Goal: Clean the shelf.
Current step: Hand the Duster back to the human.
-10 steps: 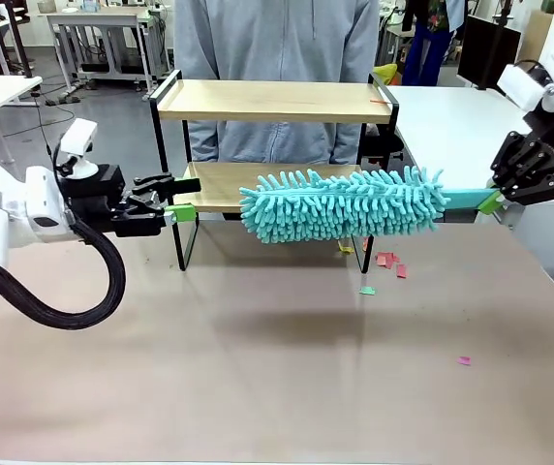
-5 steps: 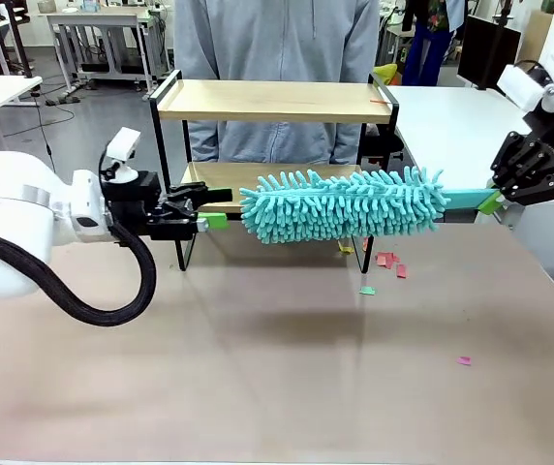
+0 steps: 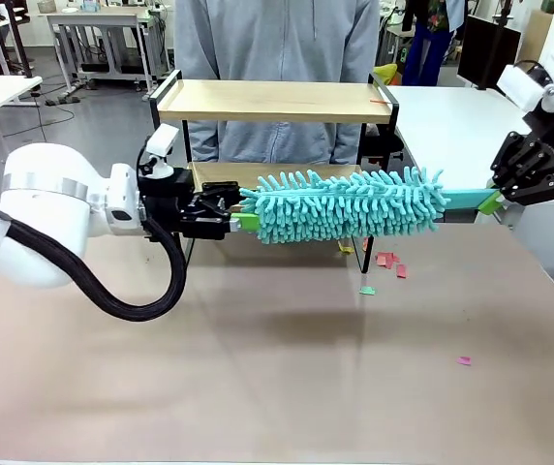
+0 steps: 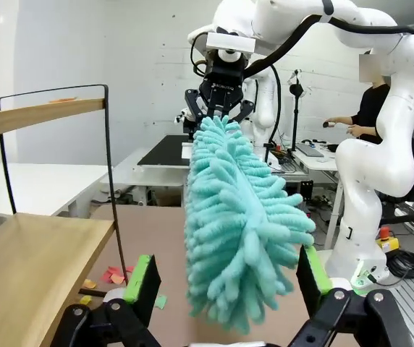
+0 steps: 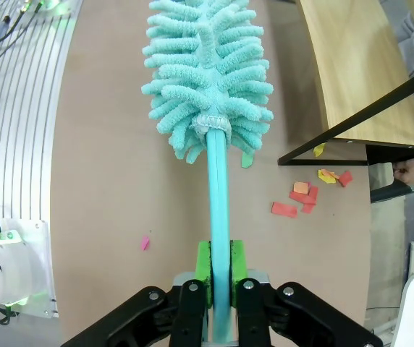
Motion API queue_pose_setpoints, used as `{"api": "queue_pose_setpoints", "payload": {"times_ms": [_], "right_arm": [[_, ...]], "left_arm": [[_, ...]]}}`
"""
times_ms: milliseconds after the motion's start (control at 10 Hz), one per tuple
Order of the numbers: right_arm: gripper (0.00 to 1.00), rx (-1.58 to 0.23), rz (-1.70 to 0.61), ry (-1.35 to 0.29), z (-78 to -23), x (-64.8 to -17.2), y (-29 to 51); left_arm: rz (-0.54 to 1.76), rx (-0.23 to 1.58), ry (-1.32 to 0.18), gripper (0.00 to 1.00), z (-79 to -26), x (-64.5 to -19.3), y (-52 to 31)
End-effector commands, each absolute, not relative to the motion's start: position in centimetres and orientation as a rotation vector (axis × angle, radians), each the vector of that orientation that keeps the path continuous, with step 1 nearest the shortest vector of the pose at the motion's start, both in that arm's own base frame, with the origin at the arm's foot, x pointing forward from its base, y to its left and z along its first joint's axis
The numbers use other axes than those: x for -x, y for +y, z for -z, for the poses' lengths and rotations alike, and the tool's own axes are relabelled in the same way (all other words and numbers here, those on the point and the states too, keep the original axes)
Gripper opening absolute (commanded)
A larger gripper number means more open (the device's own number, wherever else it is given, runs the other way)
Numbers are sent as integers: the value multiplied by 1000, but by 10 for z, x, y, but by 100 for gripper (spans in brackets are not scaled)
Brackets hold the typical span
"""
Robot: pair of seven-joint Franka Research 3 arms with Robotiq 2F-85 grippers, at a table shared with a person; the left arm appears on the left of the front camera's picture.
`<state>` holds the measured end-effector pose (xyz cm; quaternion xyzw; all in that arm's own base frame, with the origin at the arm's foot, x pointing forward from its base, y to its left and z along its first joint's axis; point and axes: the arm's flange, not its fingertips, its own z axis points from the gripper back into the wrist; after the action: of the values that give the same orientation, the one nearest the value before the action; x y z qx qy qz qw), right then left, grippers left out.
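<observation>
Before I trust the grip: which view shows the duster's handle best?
The right wrist view: the handle runs clear from fluffy head to right gripper. The front view shows a short stretch side-on; in the left wrist view, the head hides it.

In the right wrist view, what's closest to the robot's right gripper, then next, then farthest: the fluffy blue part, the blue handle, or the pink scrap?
1. Blue handle: between its fingers.
2. Pink scrap: left.
3. Fluffy part: top.
</observation>
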<state>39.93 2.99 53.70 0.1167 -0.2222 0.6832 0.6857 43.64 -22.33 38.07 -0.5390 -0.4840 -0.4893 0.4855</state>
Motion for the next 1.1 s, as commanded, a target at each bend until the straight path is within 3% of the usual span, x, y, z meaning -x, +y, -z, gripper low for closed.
{"api": "queue_pose_setpoints", "payload": {"times_ms": [0, 700, 800, 900, 1000], "right_arm": [[13, -287, -1538, -526, -539, -401, 29], [13, -287, -1538, -526, -539, -401, 29], [13, -287, -1538, -526, -539, -401, 29], [13, -287, -1538, -526, -539, -401, 29], [13, -287, -1538, -526, -539, -401, 29]], "left_arm": [[1180, 1342, -1159, 100, -381, -444, -243], [1201, 1413, -1147, 100, -382, -443, -277], [1196, 1412, -1146, 43, -383, -443, -278], [1205, 1407, -1148, 41, -384, -441, -279], [1213, 1404, -1153, 0, -385, -439, -278]]}}
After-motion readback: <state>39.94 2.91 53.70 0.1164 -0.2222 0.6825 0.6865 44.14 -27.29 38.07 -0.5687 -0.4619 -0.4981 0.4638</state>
